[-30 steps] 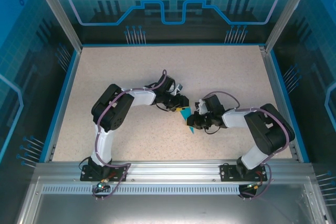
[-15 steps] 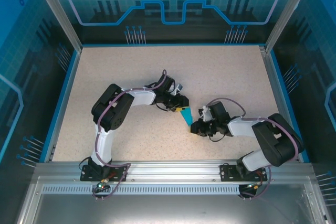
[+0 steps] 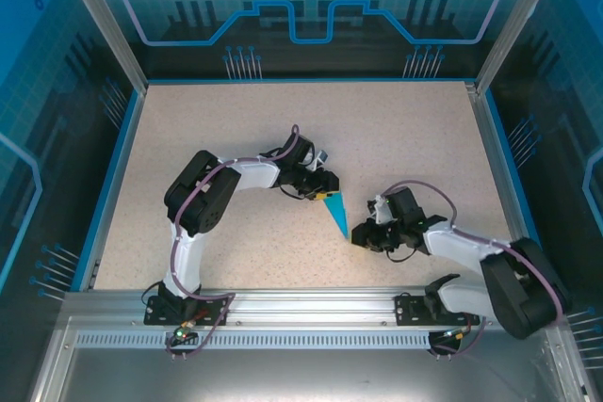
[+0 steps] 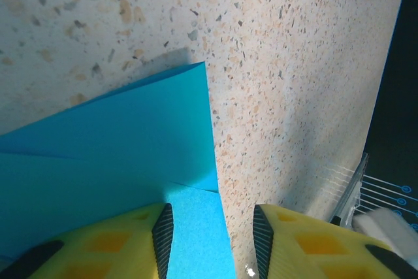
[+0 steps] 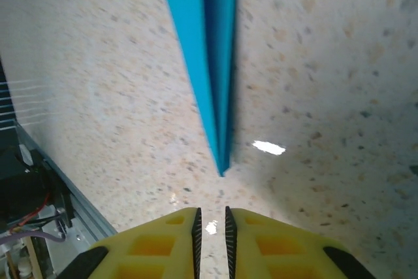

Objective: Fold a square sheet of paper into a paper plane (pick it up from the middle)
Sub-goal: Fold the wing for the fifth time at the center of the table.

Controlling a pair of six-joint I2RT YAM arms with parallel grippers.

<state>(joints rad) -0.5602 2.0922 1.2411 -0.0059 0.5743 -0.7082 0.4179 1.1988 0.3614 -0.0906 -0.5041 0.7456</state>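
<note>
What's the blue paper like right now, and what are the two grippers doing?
Blue paper: folded into a narrow pointed shape, lying on the table.
Left gripper: open, one side over the paper's wide end.
Right gripper: open just a crack, empty, a little short of the paper's tip.

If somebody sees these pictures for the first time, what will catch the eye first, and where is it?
The bright cyan paper plane, a narrow pointed dart, lies near the middle of the speckled beige table. The left hand is at the dart's wide end, and the right hand sits just beyond its sharp tip, not touching it. Blue patterned walls surround the table.
</note>
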